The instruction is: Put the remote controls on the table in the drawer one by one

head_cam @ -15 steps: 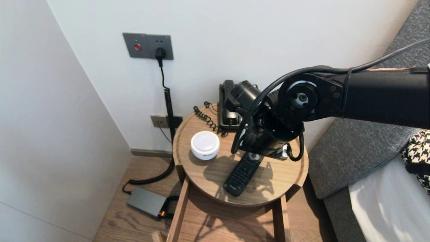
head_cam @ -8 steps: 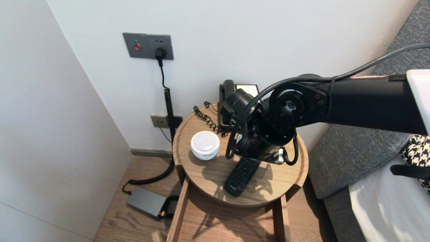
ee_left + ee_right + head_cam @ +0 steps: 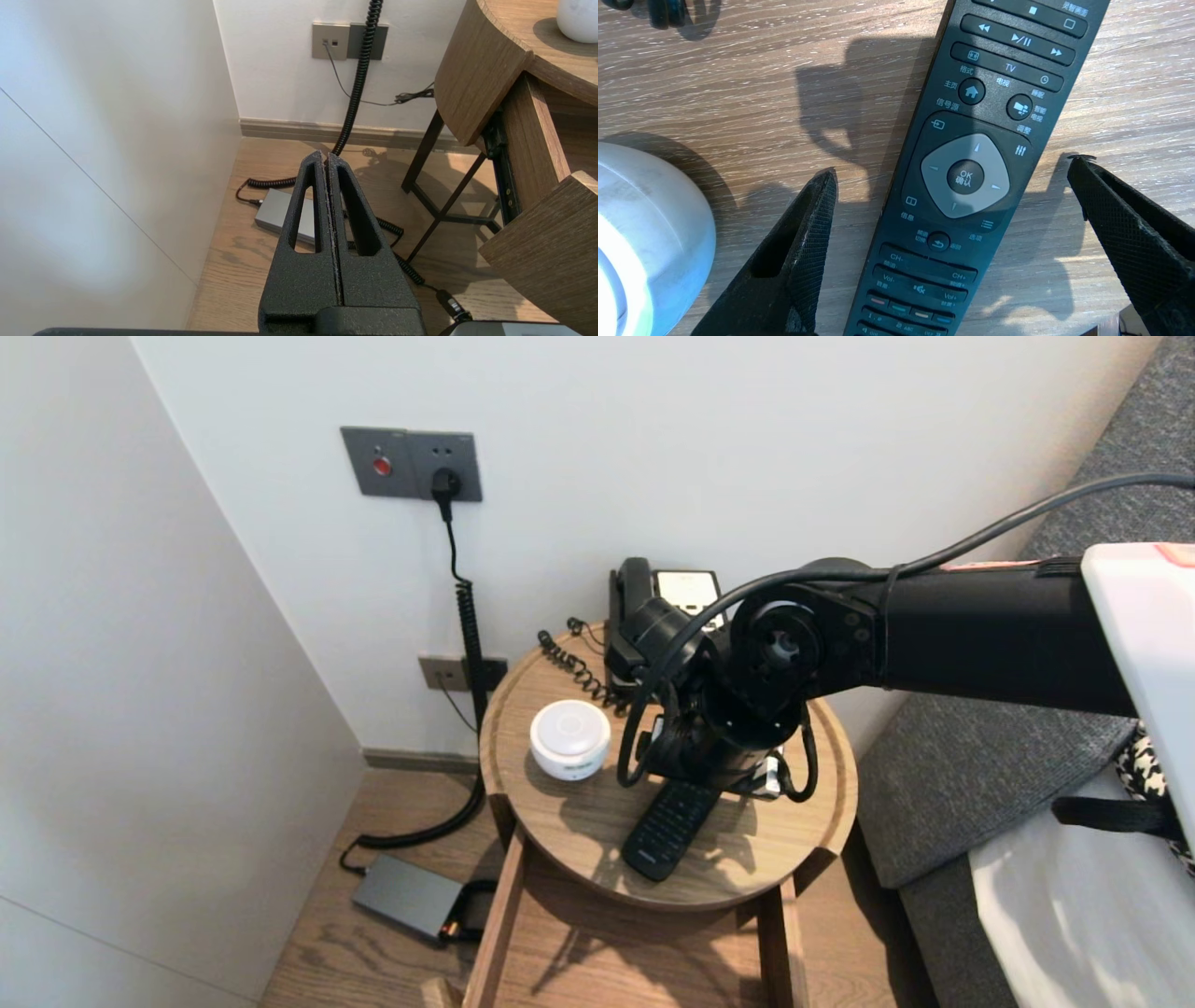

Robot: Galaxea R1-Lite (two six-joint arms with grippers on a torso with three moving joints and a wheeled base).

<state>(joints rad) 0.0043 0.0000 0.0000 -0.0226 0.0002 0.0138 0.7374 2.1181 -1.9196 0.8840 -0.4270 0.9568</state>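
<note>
The right gripper (image 3: 953, 165) is hanging wide open over the TV remote (image 3: 994, 70); best squeezing its long sides evenly. The left gripper (image 3: 325, 157) is sitting shut, low down.

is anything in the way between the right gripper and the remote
Nothing visible. The right gripper is open above the TV remote, one finger to each side, with only bare wooden tabletop in the gaps. The white round device sits outside one finger, apart from the remote.

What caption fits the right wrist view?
Open right gripper straddling a black remote that lies on the wooden tabletop.
</note>
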